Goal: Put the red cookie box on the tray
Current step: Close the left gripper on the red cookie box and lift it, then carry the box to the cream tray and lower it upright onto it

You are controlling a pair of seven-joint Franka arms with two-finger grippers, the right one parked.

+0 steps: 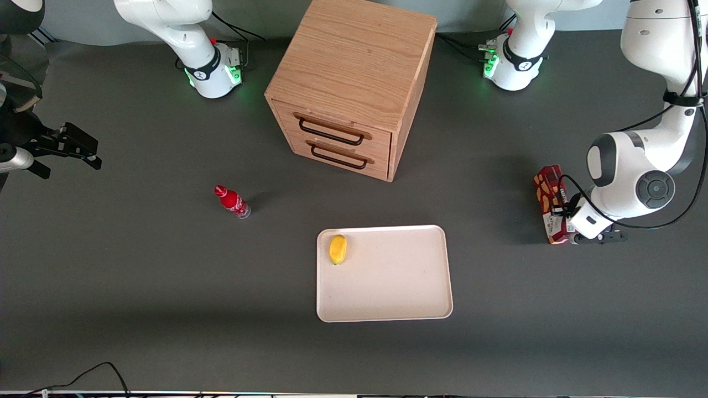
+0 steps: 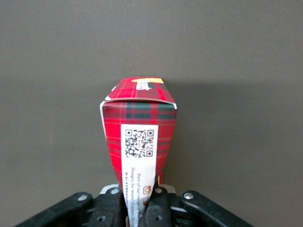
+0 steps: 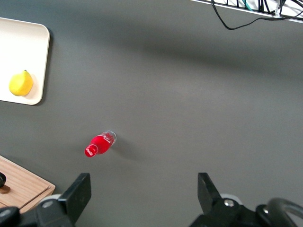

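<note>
The red cookie box (image 1: 550, 203) is a long dark-red box with cookie pictures, toward the working arm's end of the table. My left gripper (image 1: 565, 218) is shut on it, some way above the tabletop; whether the box rests on the table I cannot tell. In the left wrist view the box (image 2: 138, 130) shows red tartan and a white QR label, its near end pinched between the black fingers (image 2: 158, 208). The cream-white tray (image 1: 398, 287) lies flat on the table, nearer the front camera than the cabinet and well apart from the box. It holds a yellow lemon (image 1: 338, 249).
A wooden drawer cabinet (image 1: 354, 83) stands at the middle of the table, farther from the front camera than the tray. A small red bottle (image 1: 232, 202) stands toward the parked arm's end. It also shows in the right wrist view (image 3: 100, 144).
</note>
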